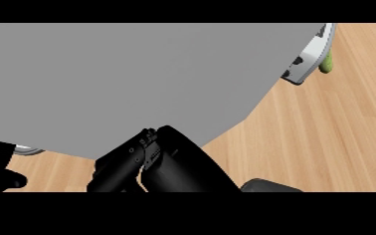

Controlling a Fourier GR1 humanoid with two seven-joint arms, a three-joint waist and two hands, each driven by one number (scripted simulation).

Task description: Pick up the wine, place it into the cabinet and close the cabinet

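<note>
A large flat grey panel, apparently part of the cabinet, fills most of the head view. At its far right corner is a white and grey edge piece. A slim green object, possibly the wine bottle, shows partly behind that piece; the rest of it is hidden. My right hand rises from the lower middle, its fingers fairly straight and lying against the panel's lower edge, holding nothing. My left hand shows only as a black shape at the lower left edge.
Light wooden counter shows to the right of and below the grey panel. A pale rounded rim peeks out under the panel at lower left. A dark rounded shape sits at the bottom edge, right of my hand.
</note>
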